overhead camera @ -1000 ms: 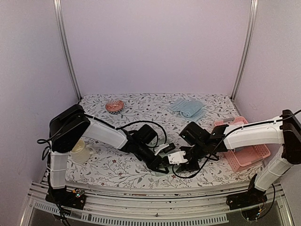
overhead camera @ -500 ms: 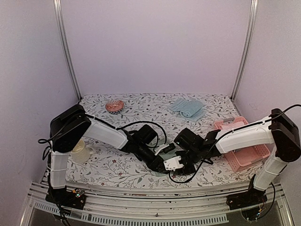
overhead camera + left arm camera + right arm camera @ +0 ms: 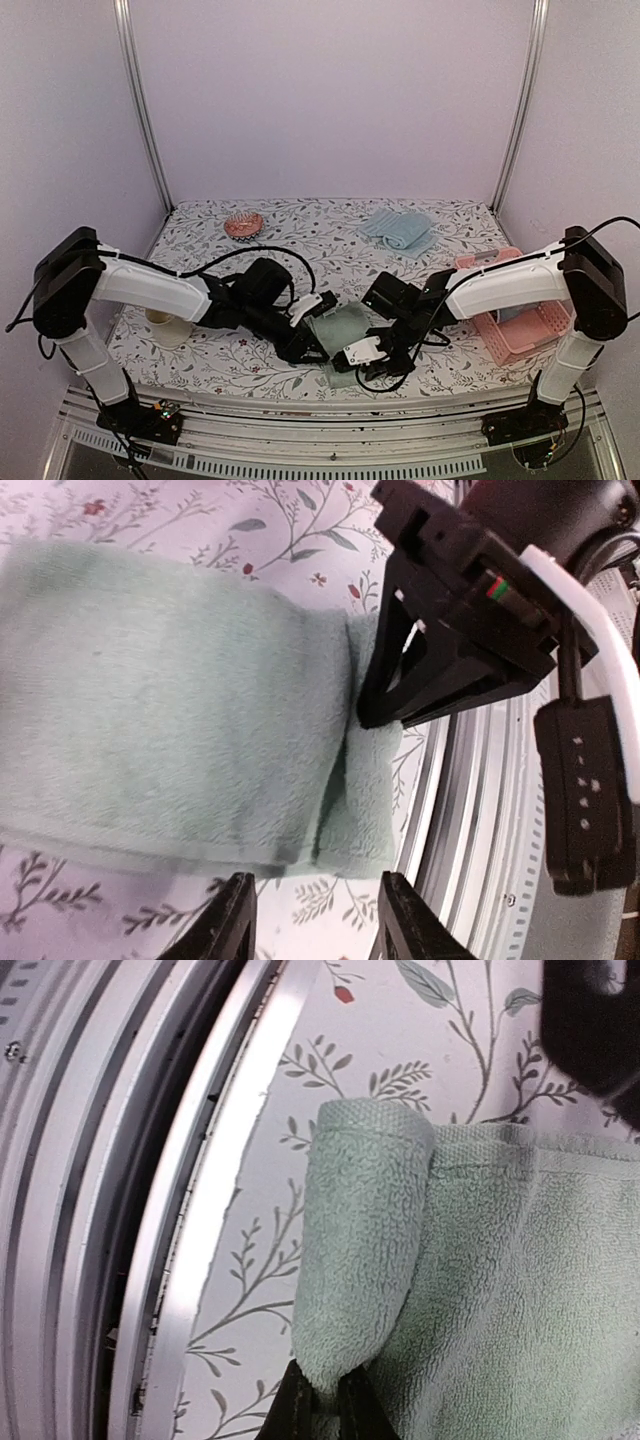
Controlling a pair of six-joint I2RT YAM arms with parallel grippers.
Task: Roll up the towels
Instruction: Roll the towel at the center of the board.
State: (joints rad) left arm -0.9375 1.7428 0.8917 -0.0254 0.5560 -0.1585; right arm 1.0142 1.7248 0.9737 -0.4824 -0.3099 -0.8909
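The pale green towel [image 3: 340,330] lies flat near the table's front edge, between my two grippers. In the right wrist view its near edge [image 3: 360,1230] is curled up into a short roll, and my right gripper [image 3: 325,1405] is shut on that edge. From the left wrist camera the green towel [image 3: 170,720] spreads ahead of my left gripper [image 3: 315,925], which stands open just short of it with nothing between its fingers. The right gripper [image 3: 450,630] shows there at the towel's far end. The light blue towel [image 3: 398,228] lies crumpled at the back right.
A pink basket [image 3: 520,318] stands at the right edge. A pale cup [image 3: 168,326] sits at the front left beside my left arm, and a small pink bowl [image 3: 243,224] at the back left. The table's metal front rail [image 3: 150,1210] runs right by the towel.
My left gripper has opened, let go of the green towel and drawn back to the left. My right gripper has moved in and shut on the towel's curled near edge.
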